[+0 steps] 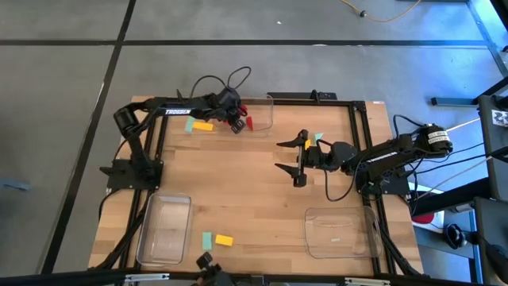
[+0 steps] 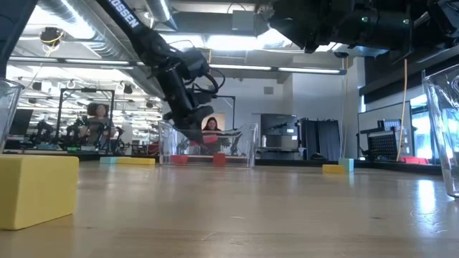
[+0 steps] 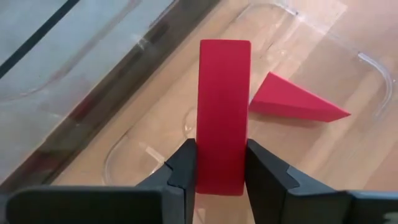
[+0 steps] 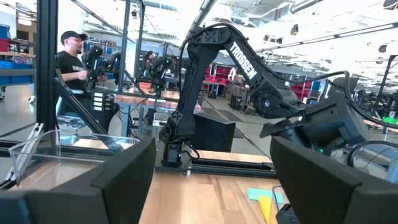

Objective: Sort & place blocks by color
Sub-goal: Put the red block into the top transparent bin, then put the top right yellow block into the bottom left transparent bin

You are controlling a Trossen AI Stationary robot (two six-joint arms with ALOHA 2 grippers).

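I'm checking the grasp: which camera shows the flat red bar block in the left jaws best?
The left wrist view: the flat red bar block fills the frame, clamped between the left gripper jaws above the clear plastic tray. The high view shows only a red speck there; the low view shows it small at the gripper's tip; the right wrist view misses it.

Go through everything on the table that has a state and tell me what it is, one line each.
Left hand: shut on the red bar, over the far tray.
Red bar: held roughly level.
Red wedge: lying in the far tray.
Right hand: open, empty, above the table's middle.
Near left tray: empty.
Near right tray: empty.
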